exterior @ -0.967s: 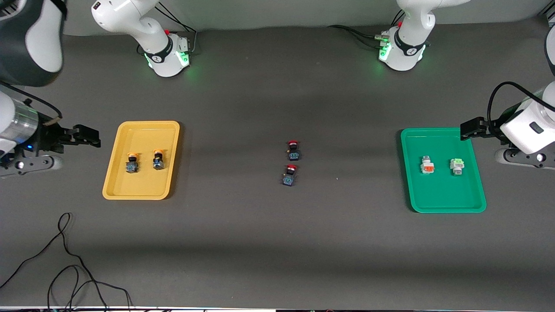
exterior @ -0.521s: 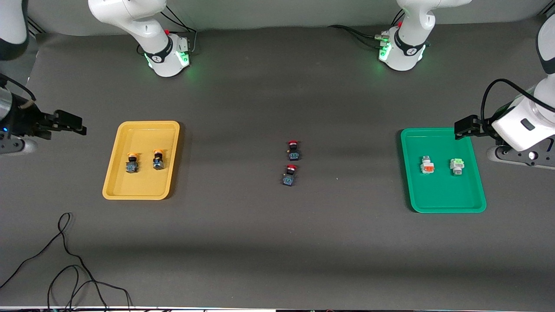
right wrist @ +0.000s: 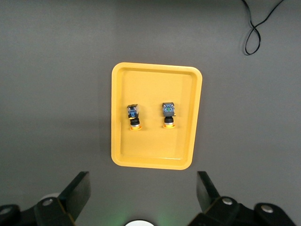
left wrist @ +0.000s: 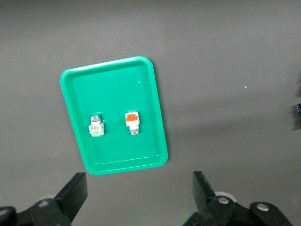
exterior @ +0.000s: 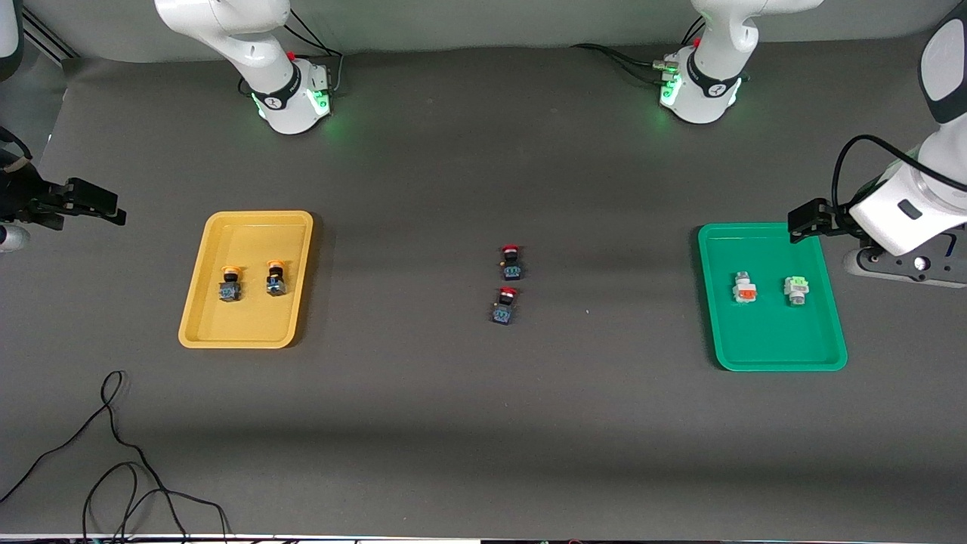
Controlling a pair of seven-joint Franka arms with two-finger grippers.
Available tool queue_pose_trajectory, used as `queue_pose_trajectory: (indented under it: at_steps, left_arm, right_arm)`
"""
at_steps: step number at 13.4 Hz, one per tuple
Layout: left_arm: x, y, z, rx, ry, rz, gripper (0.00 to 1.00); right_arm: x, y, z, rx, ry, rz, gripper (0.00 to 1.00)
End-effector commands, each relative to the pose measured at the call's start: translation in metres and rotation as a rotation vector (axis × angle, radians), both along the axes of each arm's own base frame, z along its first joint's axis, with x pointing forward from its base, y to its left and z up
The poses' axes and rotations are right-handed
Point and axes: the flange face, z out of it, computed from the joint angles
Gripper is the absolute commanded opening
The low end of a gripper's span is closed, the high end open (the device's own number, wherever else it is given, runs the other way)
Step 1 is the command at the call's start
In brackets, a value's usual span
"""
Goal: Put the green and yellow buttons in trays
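Claws both hang spread and empty: the left claw (exterior: 802, 224) over the green tray's (exterior: 778, 364) one-o'clock corner, the right claw (exterior: 97, 207) over bare desk at ten o'clock from the yellow tray (exterior: 245, 338). Two yellow-capped buttons (exterior: 230, 282) lie in the yellow tray. The green-faced button (exterior: 795, 289) lies in the green one, with an orange-faced white switch (exterior: 745, 289) at its nine o'clock. Sorting looks finished. The likely errors are grabbing the red-capped switches (exterior: 508, 283) at mid-desk, or a low claw clipping a rim and scattering buttons.
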Motion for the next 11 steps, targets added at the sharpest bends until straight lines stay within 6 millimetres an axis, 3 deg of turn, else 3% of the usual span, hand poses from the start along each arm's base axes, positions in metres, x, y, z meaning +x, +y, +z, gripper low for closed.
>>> queue_pose_trajectory:
  at_steps: [1, 3, 7, 11]
  left_arm:
    - [-0.005, -0.001, 0.003, -0.006, -0.012, -0.003, 1.0]
    - [-0.004, 0.002, 0.002, -0.006, -0.009, 0.002, 1.0]
    - [-0.004, 0.002, 0.002, -0.006, -0.009, 0.002, 1.0]
    - [-0.004, 0.002, 0.001, -0.006, -0.006, 0.002, 1.0]
  right_arm:
    - [-0.001, 0.0, 0.003, -0.027, -0.016, -0.021, 1.0]
    - [-0.001, -0.01, 0.003, -0.024, -0.015, -0.039, 1.0]
    - [-0.001, 0.002, 0.004, -0.025, -0.015, -0.02, 1.0]
    - [-0.001, 0.0, 0.003, -0.025, -0.012, -0.026, 1.0]
